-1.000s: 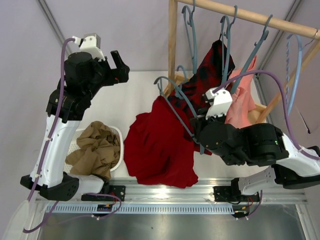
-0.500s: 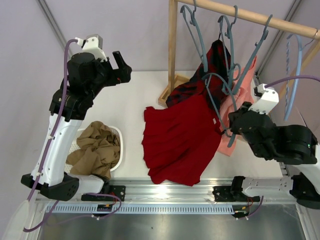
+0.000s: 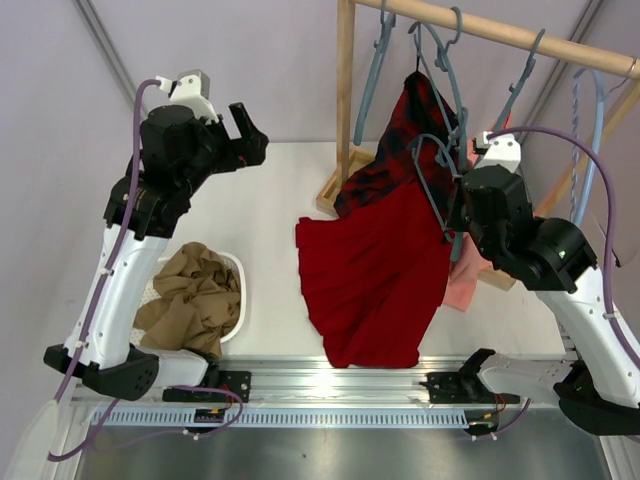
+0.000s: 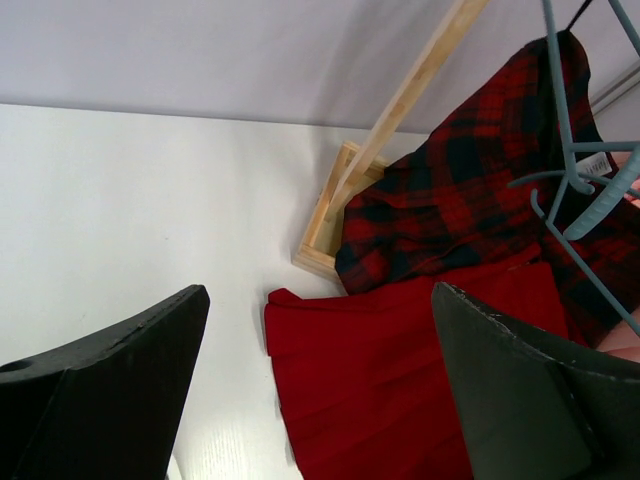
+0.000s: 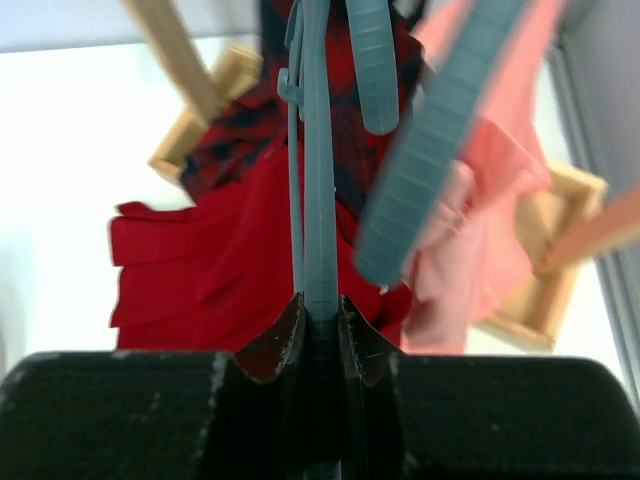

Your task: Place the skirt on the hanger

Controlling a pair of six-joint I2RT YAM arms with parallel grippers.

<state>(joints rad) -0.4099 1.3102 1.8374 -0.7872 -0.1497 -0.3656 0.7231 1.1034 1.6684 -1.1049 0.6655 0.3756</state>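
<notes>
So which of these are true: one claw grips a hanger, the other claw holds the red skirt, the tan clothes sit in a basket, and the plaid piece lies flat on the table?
1. The right gripper is clamped on a grey-blue hanger. True.
2. The left gripper holds the red skirt. False: it is open and empty, raised well away from the skirt.
3. The tan clothing lies in a white basket. True.
4. The plaid garment lies flat on the table. False: it hangs from the wooden rail.
</notes>
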